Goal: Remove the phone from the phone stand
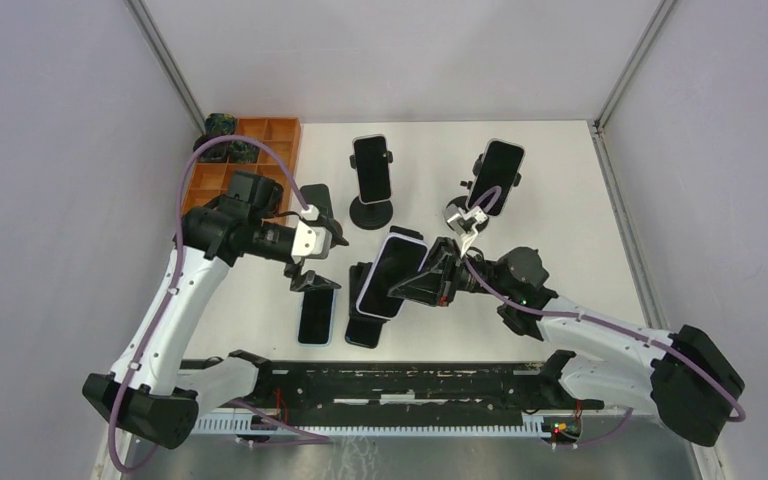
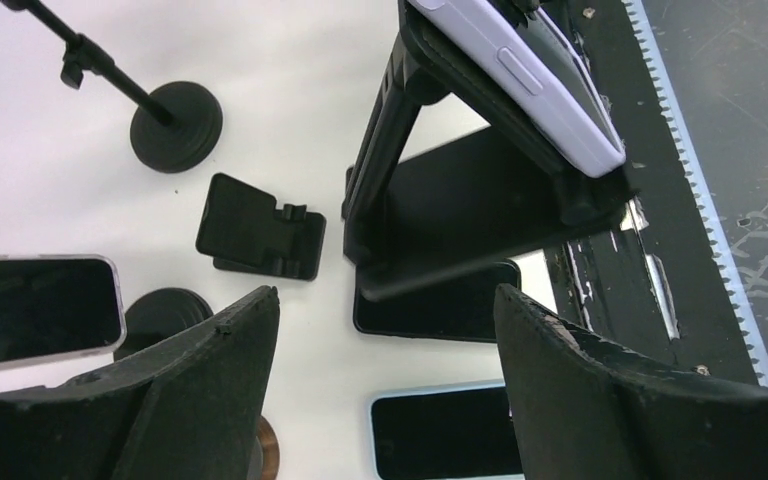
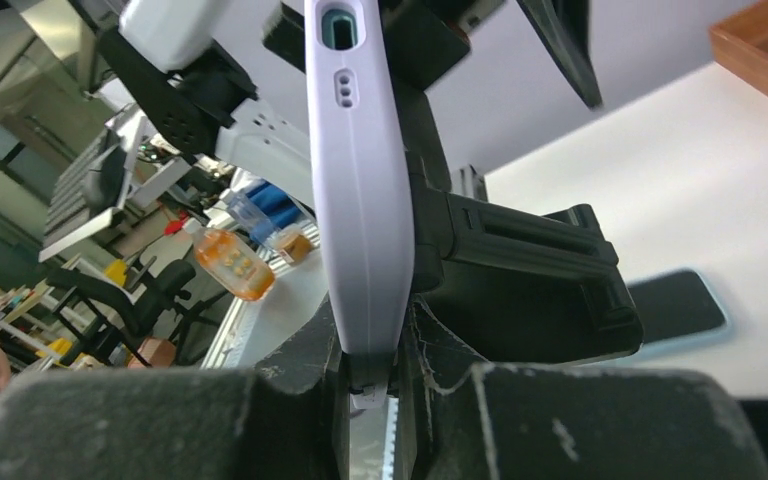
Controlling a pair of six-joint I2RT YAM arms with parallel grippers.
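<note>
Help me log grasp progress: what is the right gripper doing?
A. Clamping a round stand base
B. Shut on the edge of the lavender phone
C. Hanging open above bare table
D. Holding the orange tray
B: in the right wrist view the right gripper pinches the lavender phone by its edge, with the phone against the black stand.

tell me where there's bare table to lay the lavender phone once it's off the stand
The widest bare table is on the right, between the far-right mounted phone and the table edge. A smaller patch sits near left, between the left arm and the blue-edged flat phone. The middle is crowded: lavender phone, its stand, a dark flat phone.
</note>
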